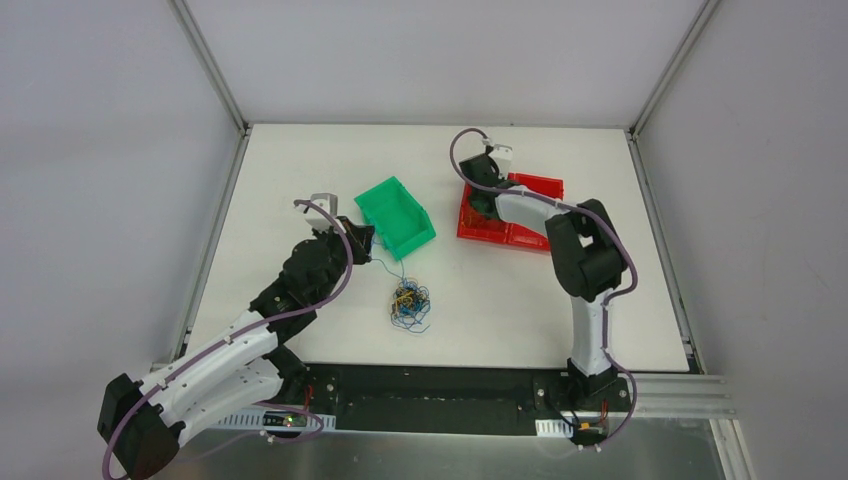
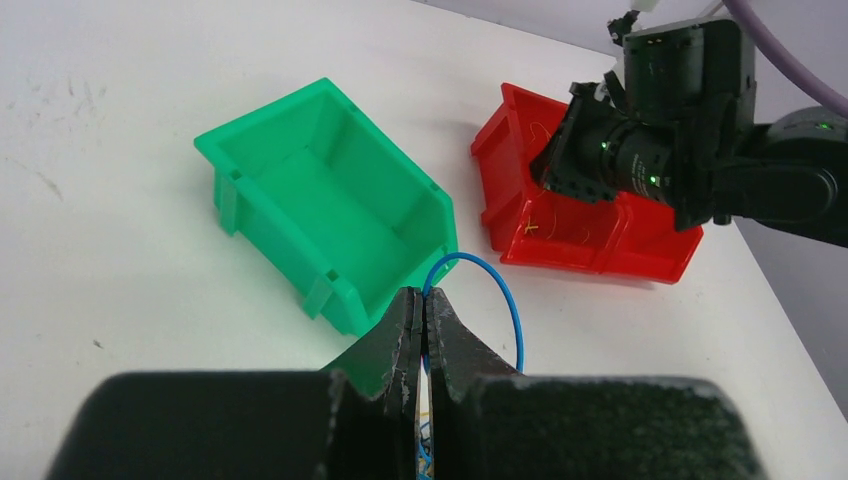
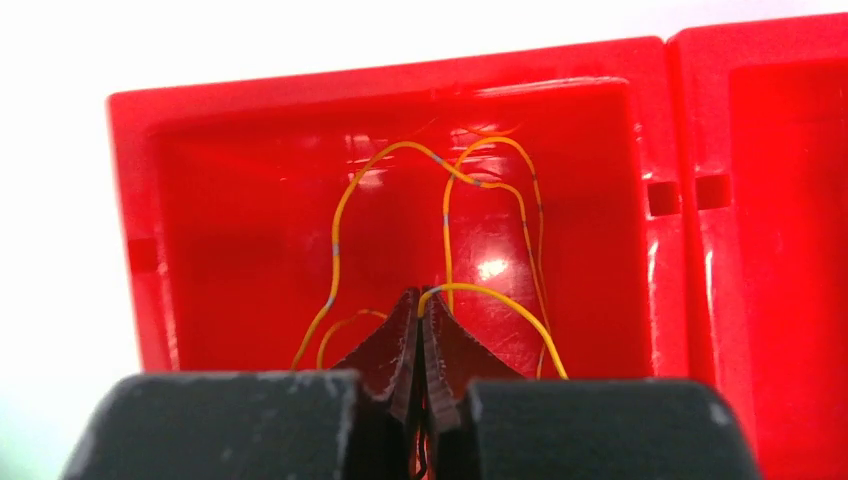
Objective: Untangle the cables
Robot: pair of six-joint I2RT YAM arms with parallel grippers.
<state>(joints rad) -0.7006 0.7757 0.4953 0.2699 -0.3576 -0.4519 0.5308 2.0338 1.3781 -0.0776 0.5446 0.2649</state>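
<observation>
A small knotted ball of cables (image 1: pixel 409 303), orange-yellow, blue and black, lies on the white table in front of the green bin (image 1: pixel 396 215). My left gripper (image 1: pixel 366 243) (image 2: pixel 425 297) is shut on a blue cable (image 2: pixel 508 302) that arcs from its tips back toward the ball, right beside the green bin's (image 2: pixel 320 200) near corner. My right gripper (image 1: pixel 487 207) (image 3: pixel 421 296) hangs over the red bin (image 1: pixel 507 210), shut on a yellow cable (image 3: pixel 500 301). More thin yellow strands (image 3: pixel 340 225) lie inside that red bin (image 3: pixel 640 130).
A second red compartment (image 3: pixel 780 200) adjoins the first on its right. The right arm's wrist and camera (image 2: pixel 650 120) hang over the red bin (image 2: pixel 560 225). Metal frame rails border the table's edges (image 1: pixel 215 230).
</observation>
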